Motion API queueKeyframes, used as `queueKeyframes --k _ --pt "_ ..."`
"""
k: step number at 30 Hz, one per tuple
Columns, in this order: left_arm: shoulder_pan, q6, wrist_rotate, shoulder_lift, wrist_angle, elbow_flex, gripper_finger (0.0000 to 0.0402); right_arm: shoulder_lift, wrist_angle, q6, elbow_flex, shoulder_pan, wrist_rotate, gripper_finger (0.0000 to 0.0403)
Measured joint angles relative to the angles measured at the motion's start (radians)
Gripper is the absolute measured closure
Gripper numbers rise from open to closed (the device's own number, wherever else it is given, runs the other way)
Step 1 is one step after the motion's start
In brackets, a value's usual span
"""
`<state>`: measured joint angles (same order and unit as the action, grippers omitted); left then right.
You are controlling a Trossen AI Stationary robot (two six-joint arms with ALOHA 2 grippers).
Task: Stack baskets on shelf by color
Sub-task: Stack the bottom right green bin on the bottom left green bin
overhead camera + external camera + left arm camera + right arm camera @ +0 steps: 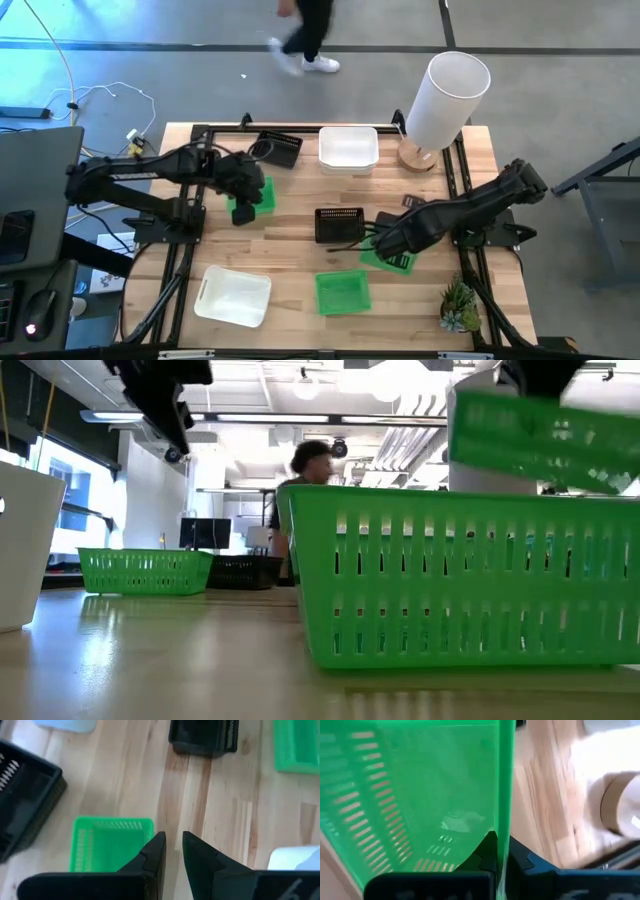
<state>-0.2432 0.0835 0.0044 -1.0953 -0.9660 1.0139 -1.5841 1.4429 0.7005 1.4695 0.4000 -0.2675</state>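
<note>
The right tool [398, 252] is clamped on the side wall of a green basket [383, 257], one finger inside and one outside, and holds it tilted well above the worktop [290, 230], right of centre. In the right wrist view that green basket [415, 800] fills most of the picture, its wall pinched between the dark fingers [492, 852].

Just beside it, towards the middle of the worktop, sits a black slotted basket [339, 224]. A second green basket [342, 292] rests near the front edge, at its middle. A third green basket [257, 195] lies left of centre, partly under the left tool [243, 208], which hovers over its edge with the fingers [155, 855] only a narrow gap apart and nothing between them.

A white basket [234, 295] stands at the front left. At the rear edge, another white basket [348, 148] sits at the middle, with a second black basket [278, 148] just to its left.

A tall white cylinder [447, 100] on a round wooden base occupies the rear right corner, and a small green plant [460, 305] the front right corner. A person [305, 35] walks on the floor beyond the rear edge.
</note>
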Motion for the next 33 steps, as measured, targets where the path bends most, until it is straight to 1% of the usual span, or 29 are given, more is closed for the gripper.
queueKeyframes --k 2,6,11,16,19,23,27,33 --pt "0.011 0.022 -0.022 0.017 0.001 -0.016 0.0351 0.000 -0.002 -0.018 0.036 -0.001 -0.018 0.0402" --pt "0.025 0.048 -0.079 0.031 -0.002 -0.027 0.0351 0.000 -0.029 -0.058 0.090 -0.013 -0.022 0.0403" --pt "0.031 0.048 -0.095 0.031 -0.001 -0.027 0.0351 0.000 -0.141 -0.160 0.113 -0.028 -0.010 0.0403" --pt "0.030 0.055 -0.095 0.031 -0.001 -0.027 0.0351 0.000 -0.255 -0.234 0.113 -0.029 0.033 0.0403" --pt "0.030 0.068 -0.095 0.031 -0.002 -0.027 0.0351 -0.004 -0.338 -0.269 0.114 -0.029 0.041 0.0403" --pt "0.030 0.070 -0.095 0.031 -0.002 -0.027 0.0351 -0.019 -0.442 -0.343 0.114 -0.029 0.088 0.0403" --pt "0.030 0.070 -0.096 0.030 -0.002 -0.027 0.0351 -0.039 -0.479 -0.385 0.114 -0.034 0.113 0.0403" --pt "0.030 0.070 -0.096 0.030 -0.002 -0.027 0.0351 -0.091 -0.501 -0.396 0.114 -0.057 0.197 0.0403"
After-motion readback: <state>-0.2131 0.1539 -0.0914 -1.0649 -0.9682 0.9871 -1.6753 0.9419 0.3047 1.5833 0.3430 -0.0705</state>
